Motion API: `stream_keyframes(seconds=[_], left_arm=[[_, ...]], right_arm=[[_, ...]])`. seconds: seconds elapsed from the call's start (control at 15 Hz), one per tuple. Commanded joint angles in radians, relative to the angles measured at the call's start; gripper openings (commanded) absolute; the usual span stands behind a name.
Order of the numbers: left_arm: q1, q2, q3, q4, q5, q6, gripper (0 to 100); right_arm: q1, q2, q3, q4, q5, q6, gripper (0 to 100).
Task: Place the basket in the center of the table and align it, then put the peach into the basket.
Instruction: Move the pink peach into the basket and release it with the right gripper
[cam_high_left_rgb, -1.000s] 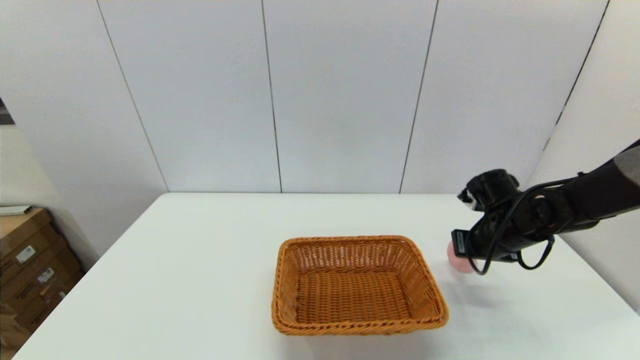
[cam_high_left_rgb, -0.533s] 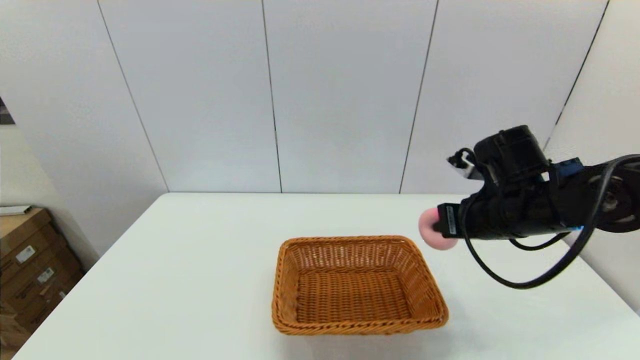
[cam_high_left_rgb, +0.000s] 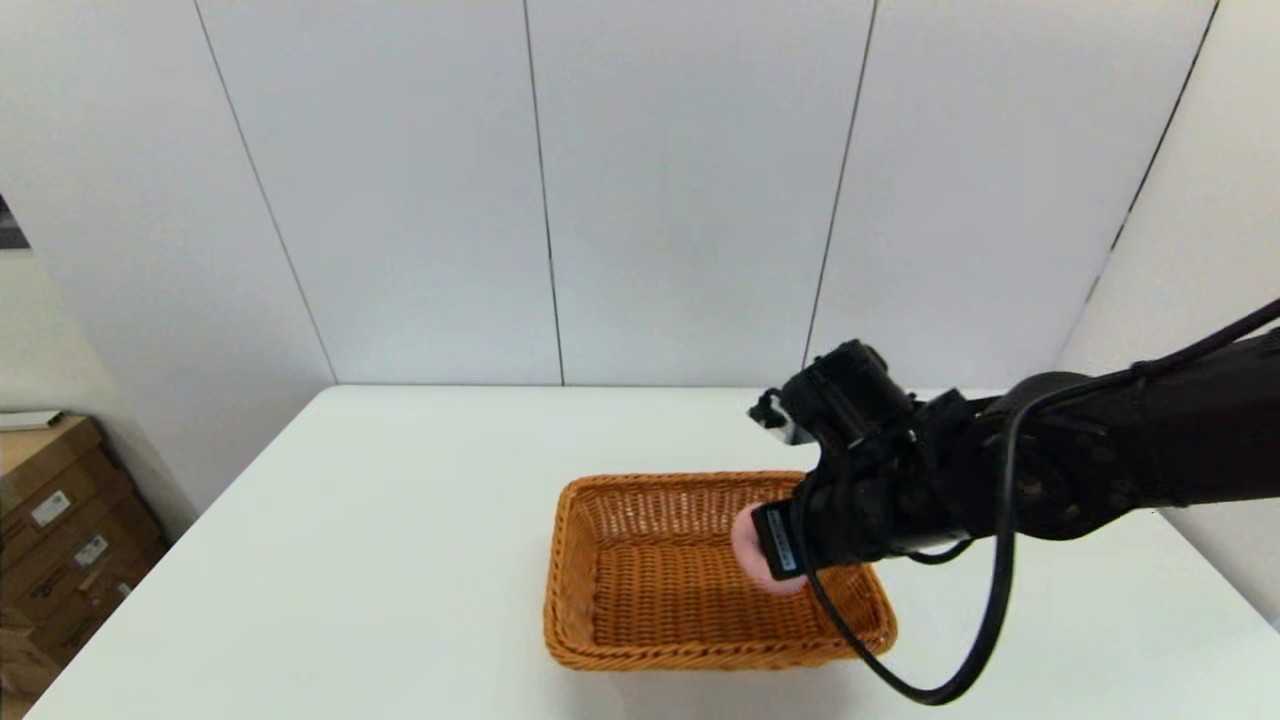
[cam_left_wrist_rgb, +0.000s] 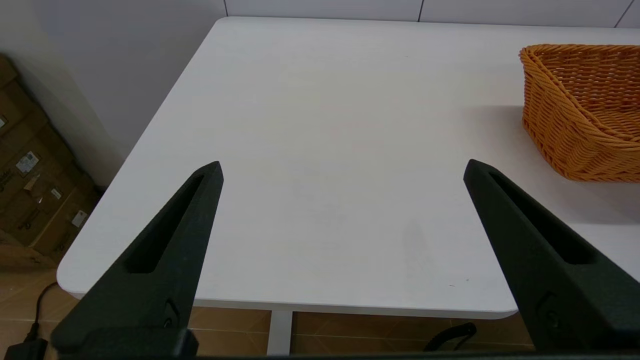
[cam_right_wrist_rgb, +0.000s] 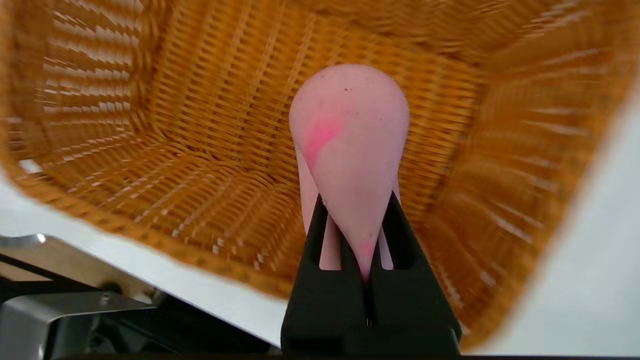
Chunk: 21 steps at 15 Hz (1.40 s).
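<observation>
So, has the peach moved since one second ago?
Yes. The right gripper carried the peach leftward, from the table right of the basket to over its inside.

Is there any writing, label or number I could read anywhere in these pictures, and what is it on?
None can be read.
White sticker on the right gripper, which holds the peach over the basket: too small.
Labels on the cardboard boxes beside the table: too blurred.
</observation>
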Motion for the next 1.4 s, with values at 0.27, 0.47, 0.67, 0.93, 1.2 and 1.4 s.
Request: stream_keyframes(seconds=[0.27, 0.47, 0.67, 0.93, 1.2, 1.4], left_arm=[[0.0, 0.0, 0.0, 0.001, 0.001, -0.003, 100], [0.0, 0.0, 0.0, 0.001, 0.001, -0.003, 100], [0.0, 0.0, 0.0, 0.001, 0.001, -0.003, 100], [0.0, 0.0, 0.0, 0.001, 0.001, -0.003, 100], [0.0, 0.0, 0.0, 0.001, 0.001, -0.003, 100], [0.0, 0.0, 0.0, 0.001, 0.001, -0.003, 100]], right_arm=[[-0.005, 0.021, -0.063, 0.009, 0.0, 0.025, 0], [-0.06, -0.054, -0.063, 0.012, -0.003, 0.019, 0], [-0.068, -0.069, -0.092, 0.076, -0.003, 0.021, 0], [-0.056, -0.013, -0.084, 0.073, -0.034, 0.021, 100], [-0.054, -0.032, -0.084, 0.07, -0.034, 0.022, 100], [-0.066, -0.115, -0.081, 0.078, -0.034, 0.024, 100]])
